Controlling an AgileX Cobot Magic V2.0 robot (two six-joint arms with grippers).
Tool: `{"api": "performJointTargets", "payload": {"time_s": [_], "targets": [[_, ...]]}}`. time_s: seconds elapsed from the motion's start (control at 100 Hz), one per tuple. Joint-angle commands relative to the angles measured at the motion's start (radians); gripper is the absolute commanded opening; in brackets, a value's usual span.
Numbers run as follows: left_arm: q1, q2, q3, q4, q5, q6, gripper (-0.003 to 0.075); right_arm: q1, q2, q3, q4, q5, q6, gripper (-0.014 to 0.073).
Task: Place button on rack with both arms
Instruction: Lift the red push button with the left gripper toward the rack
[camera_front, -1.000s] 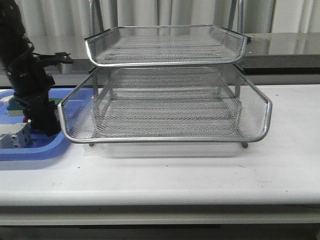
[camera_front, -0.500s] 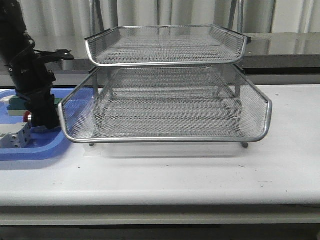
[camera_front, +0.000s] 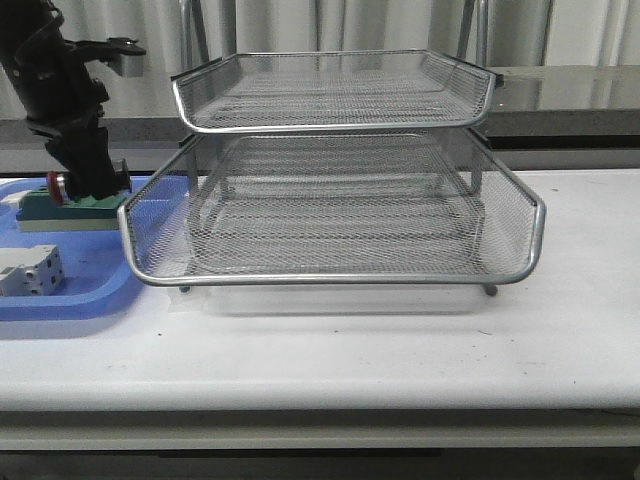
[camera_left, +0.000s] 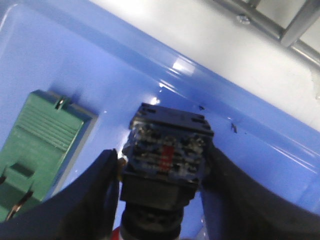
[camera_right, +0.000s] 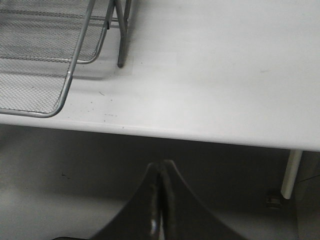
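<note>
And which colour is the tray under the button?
Blue tray; left wrist view shows it best.

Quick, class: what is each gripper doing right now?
Left gripper: closed on the button.
Right gripper: closed, holding nothing.

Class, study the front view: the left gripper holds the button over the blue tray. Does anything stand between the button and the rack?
Nothing visible does. The left gripper holds the button above the blue tray, beside the rack; only the pulled-out tray's raised wire rim must be cleared.
</note>
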Motion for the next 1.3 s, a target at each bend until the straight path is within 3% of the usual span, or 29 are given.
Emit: {"api": "performJointTargets", "payload": {"time_s": [0.0, 0.28, 0.64, 0.85, 1.29], "targets": [[-0.003, -0.115, -0.035, 0.001, 0.057, -0.041, 0.0131, -0.003, 0.002, -0.032, 0.005, -0.054, -0.003, -0.0069], [-0.012, -0.272, 0.024, 0.041, 0.057, -0.114, 0.0131, -0.003, 0.002, -0.032, 0.005, -0.054, -0.003, -0.0069], [-0.088, -0.523, 0.251, 0.043, 0.057, -0.165, 0.0131, -0.003, 0.002, -0.032, 0.005, -0.054, -0.003, -0.0069], [-0.211, -0.602, 0.322, 0.042, 0.057, -0.217, 0.0125, -0.003, 0.002, -0.032, 0.005, -0.054, -0.003, -0.0069], [-0.541, -0.522, 0.33, 0.003, 0.025, -0.218, 0.0115, -0.003, 0.002, -0.032, 0.005, -0.054, -0.003, -0.0069]]}}
